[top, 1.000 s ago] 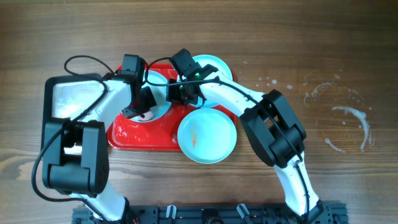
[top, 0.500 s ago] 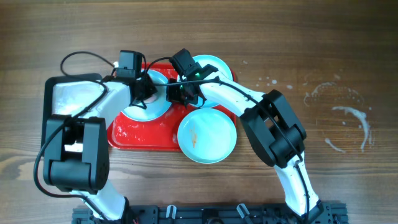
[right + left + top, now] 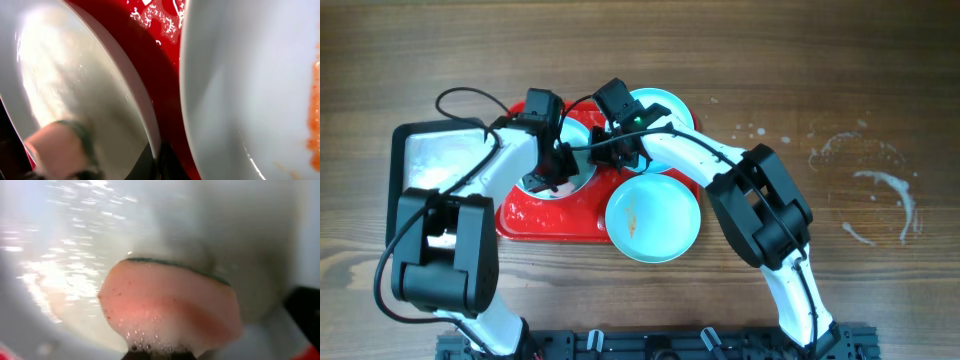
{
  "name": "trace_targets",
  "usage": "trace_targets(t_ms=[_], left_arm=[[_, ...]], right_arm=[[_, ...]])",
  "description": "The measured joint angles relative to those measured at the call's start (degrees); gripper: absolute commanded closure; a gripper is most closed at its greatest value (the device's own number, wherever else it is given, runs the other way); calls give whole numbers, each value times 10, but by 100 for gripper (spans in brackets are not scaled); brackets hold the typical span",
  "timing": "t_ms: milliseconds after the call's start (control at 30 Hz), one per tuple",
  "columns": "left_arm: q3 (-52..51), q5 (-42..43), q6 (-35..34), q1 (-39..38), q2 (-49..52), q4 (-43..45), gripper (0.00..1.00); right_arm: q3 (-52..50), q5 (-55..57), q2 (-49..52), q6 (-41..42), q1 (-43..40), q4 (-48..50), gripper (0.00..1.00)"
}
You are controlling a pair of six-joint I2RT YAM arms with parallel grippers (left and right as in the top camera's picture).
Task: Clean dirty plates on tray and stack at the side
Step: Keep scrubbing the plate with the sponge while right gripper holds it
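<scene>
The red tray [image 3: 545, 218] carries three pale blue plates. My left gripper [image 3: 550, 168] is shut on a soapy pink sponge [image 3: 170, 305] with a green backing. The sponge is pressed onto the wet left plate [image 3: 577, 130] [image 3: 70, 255]. My right gripper [image 3: 603, 152] [image 3: 159, 161] is shut on that plate's right rim [image 3: 150, 125]. In the right wrist view the sponge [image 3: 55, 145] shows at lower left. A second plate [image 3: 653, 217] [image 3: 240, 75] bears orange smears and overhangs the tray's front right corner. The third plate [image 3: 667, 108] sits at the back.
A black-rimmed metal tray [image 3: 420, 160] holding foamy water stands left of the red tray. Soapy water lies on the red tray [image 3: 160, 22]. White splash marks [image 3: 880, 190] streak the wooden table at the right.
My left gripper has rubbed the sponge toward the back of the left plate and come forward again. The right arm and the other plates have stayed put.
</scene>
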Motion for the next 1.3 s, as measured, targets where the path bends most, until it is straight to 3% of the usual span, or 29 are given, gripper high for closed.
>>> trace_targets(t_ms=[200, 367, 533, 700, 800, 933, 1100, 1300], left_arm=[[-14, -151, -92, -1, 2, 77, 96], [-23, -205, -150, 2, 13, 163, 96], [-28, -183, -168, 5, 20, 233, 96], [-29, -61, -88, 11, 20, 271, 96], [-27, 19, -13, 11, 19, 260, 96], [-9, 67, 45, 11, 15, 159, 96], [0, 21, 32, 6, 5, 57, 96], [0, -26, -13, -2, 3, 40, 96]], right_arm=[[0, 0, 0, 0, 0, 0, 96], [0, 0, 0, 0, 0, 0, 96], [0, 0, 0, 0, 0, 0, 96], [0, 0, 0, 0, 0, 0, 96], [0, 0, 0, 0, 0, 0, 96], [0, 0, 0, -2, 0, 0, 96], [0, 0, 0, -8, 0, -1, 96], [0, -1, 0, -13, 0, 0, 96]])
